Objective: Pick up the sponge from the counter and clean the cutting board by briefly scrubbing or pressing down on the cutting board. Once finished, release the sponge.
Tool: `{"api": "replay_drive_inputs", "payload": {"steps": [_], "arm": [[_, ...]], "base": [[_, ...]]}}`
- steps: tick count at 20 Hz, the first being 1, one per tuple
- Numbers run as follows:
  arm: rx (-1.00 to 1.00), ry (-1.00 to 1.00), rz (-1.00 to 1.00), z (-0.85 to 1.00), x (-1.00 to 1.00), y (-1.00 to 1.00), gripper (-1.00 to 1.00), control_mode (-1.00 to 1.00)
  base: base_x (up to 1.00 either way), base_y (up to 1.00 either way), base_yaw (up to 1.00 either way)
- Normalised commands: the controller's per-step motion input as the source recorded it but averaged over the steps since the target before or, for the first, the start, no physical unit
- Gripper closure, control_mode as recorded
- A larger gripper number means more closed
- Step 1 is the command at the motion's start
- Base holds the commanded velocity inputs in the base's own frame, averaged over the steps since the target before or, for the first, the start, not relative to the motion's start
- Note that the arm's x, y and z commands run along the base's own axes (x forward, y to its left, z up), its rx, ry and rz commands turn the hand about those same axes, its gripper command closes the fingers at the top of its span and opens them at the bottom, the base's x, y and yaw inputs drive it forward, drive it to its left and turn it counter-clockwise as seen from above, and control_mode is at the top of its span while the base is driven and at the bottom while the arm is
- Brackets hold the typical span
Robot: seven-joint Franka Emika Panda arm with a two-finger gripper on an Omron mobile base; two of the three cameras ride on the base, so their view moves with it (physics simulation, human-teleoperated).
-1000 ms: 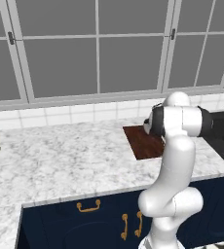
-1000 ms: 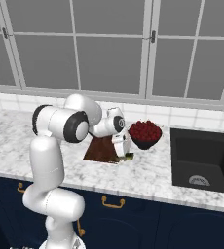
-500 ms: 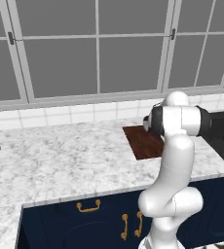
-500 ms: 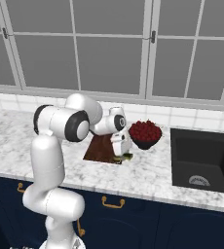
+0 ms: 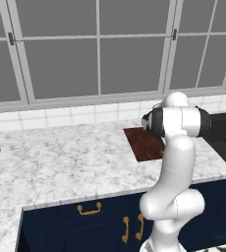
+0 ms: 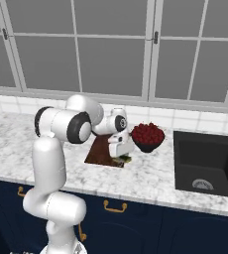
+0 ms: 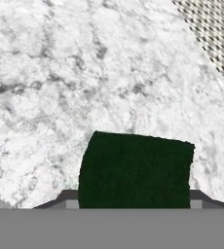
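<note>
The dark green sponge [image 7: 136, 170] sits between my gripper's [image 7: 135, 200] fingertips [image 7: 67, 198] and spans the whole gap, so the gripper is shut on it. White marble counter [image 7: 60, 87] lies beneath. From the right base, the hand holds the sponge [image 6: 124, 159] low over the counter [image 6: 150, 174], just off the near right corner of the reddish-brown cutting board [image 6: 100, 151]. In the left base view my arm hides the hand, and the cutting board [image 5: 143, 142] shows to its left.
A dark bowl of red fruit [image 6: 147, 136] stands right of the hand. The black sink [image 6: 210, 163] lies farther right. A checkered patch [image 7: 206, 34] fills the hand view's top right corner. Windows run behind the counter [image 5: 61, 157].
The hand has shifted slightly left with the sponge, closer to the cutting board's corner. The grip looks the same.
</note>
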Motion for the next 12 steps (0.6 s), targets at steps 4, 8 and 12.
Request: {"api": "replay_drive_inputs", "payload": {"steps": [4,8,12], "arm": [[-0.14,-0.05,-0.36,-0.46,0.17,0.89,1.00,-1.00],[-0.12,-0.10,-0.35,-0.39,0.34,0.61,1.00,-1.00],[-0.06,-0.10,-0.35,-0.14,0.34,0.36,1.00,-1.00]], "base": [[0.00,0.00,0.00],[0.00,0.00,0.00],[0.00,0.00,0.00]]}}
